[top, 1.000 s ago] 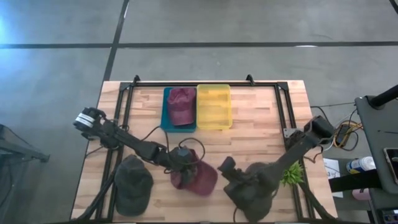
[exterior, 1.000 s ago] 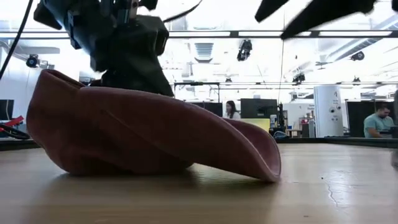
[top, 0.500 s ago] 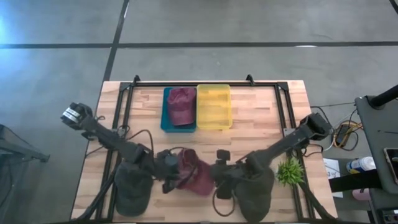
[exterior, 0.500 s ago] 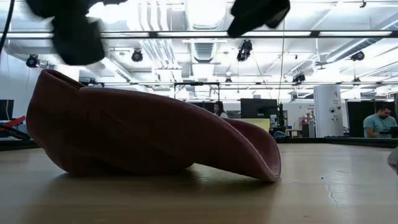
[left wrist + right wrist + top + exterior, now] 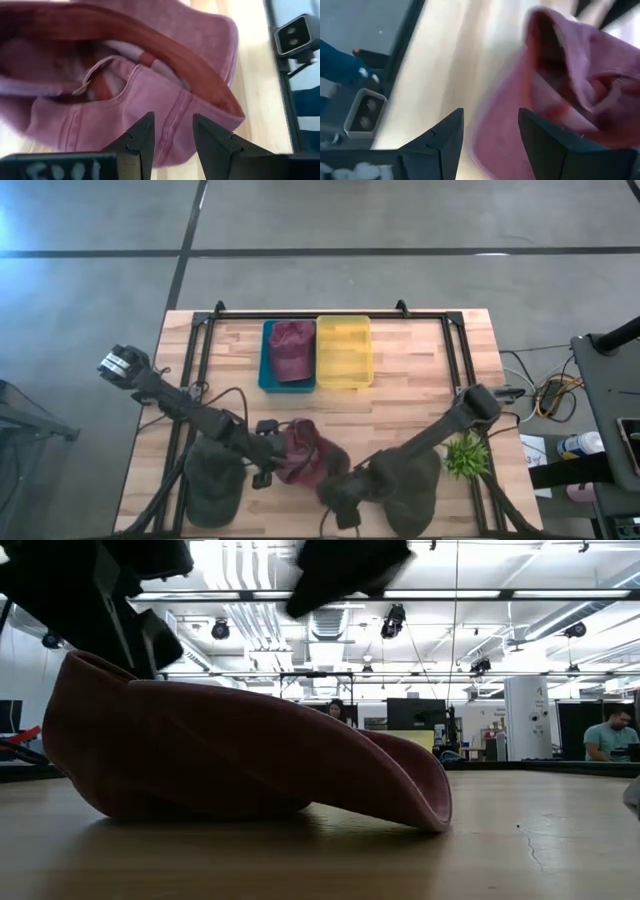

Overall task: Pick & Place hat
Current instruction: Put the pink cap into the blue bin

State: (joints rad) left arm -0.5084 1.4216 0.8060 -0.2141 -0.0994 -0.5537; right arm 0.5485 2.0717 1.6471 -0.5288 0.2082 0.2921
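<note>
Closing in on the loose maroon hat (image 5: 308, 461) from both sides, left gripper (image 5: 172, 137) and right gripper (image 5: 490, 132) open and empty; one hat (image 5: 291, 348) already binned, grasp pending.

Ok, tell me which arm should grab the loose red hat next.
Probably right. The right gripper is open right at the red hat, fabric just past its fingers. The left gripper is open and close too.
</note>
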